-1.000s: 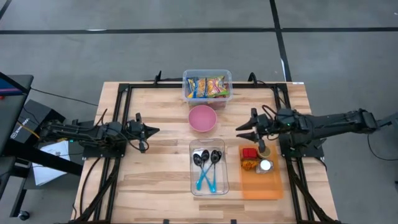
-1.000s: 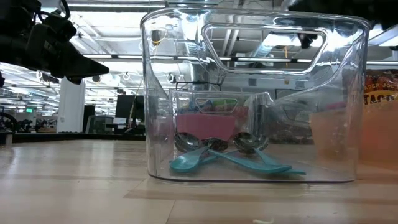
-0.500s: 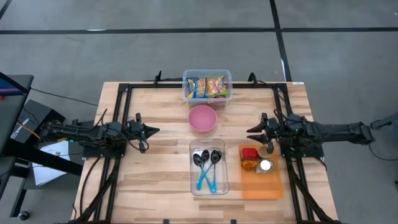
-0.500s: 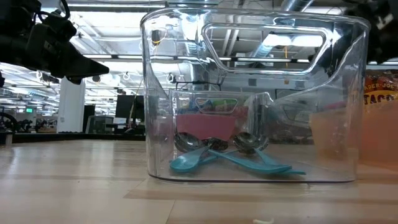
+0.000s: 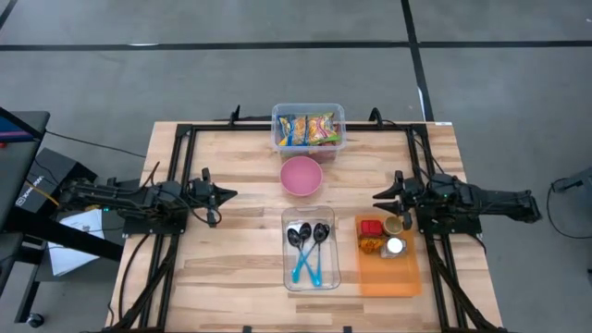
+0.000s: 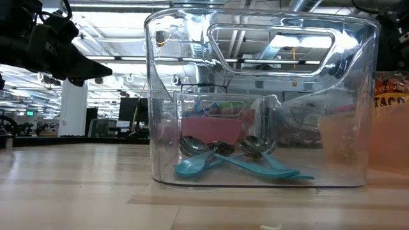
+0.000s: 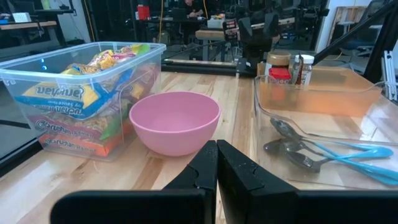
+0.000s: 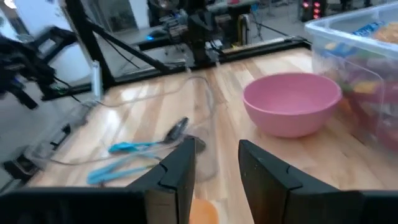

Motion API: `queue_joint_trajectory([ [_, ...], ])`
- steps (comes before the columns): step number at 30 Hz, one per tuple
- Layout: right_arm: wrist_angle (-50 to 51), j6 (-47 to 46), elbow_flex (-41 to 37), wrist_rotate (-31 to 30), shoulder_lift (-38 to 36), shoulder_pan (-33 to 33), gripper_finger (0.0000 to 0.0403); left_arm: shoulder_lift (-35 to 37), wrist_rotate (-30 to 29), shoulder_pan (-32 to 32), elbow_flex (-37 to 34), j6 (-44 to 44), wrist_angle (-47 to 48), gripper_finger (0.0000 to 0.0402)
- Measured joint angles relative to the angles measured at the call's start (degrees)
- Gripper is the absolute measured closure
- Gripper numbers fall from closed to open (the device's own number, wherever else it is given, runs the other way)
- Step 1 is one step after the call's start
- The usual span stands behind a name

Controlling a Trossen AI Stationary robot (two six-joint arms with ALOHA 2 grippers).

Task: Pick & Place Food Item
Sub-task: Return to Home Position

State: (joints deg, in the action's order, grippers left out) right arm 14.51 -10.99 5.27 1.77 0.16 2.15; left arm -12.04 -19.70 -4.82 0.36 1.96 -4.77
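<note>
The pink bowl (image 5: pixel 301 176) sits near the middle of the wooden table (image 5: pixel 240 250). Just behind it, at the far edge, stands the top transparent bin (image 5: pixel 308 106). The noodle packs lie inside this bin, packed side by side. The blue noodle pack (image 5: pixel 292 129) is on the side of the bin that faces the left arm, with a more colourful pack (image 5: pixel 322 128) next to it.

The left gripper (image 5: pixel 222 194) hangs well to the left of the bowl, pointing towards it. In the left wrist view its two dark fingers (image 7: pixel 202 163) are pressed flat together, and nothing is caught between them.

The right gripper (image 5: pixel 379 196) hangs on the opposite side of the bowl, also well apart from it and pointing inwards. In the right wrist view its fingers (image 8: pixel 180 163) stand parted with a clear gap, and nothing is held in it.

In front of the bowl, on the near side, is a second clear bin (image 5: pixel 311 285). It holds three spoons (image 5: pixel 308 245) with dark bowls and blue handles. To the right of that bin, and diagonally forward of the bowl, lies an orange tray (image 5: pixel 388 277). A few small jars (image 5: pixel 384 236) are grouped at the end of the tray nearest the right gripper
</note>
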Motion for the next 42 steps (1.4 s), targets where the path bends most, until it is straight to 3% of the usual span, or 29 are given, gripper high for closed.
queue_joint_trajectory([
  [8,-0.1,3.3,0.0,-0.3,0.0,0.2,0.0287,-0.2,0.0,0.0,0.0,0.0,-0.2,0.0399],
  [42,0.0,0.0,-0.1,-0.3,0.2,0.2,0.0287,-0.2,0.0,0.0,0.0,0.0,-0.2,0.0399],
])
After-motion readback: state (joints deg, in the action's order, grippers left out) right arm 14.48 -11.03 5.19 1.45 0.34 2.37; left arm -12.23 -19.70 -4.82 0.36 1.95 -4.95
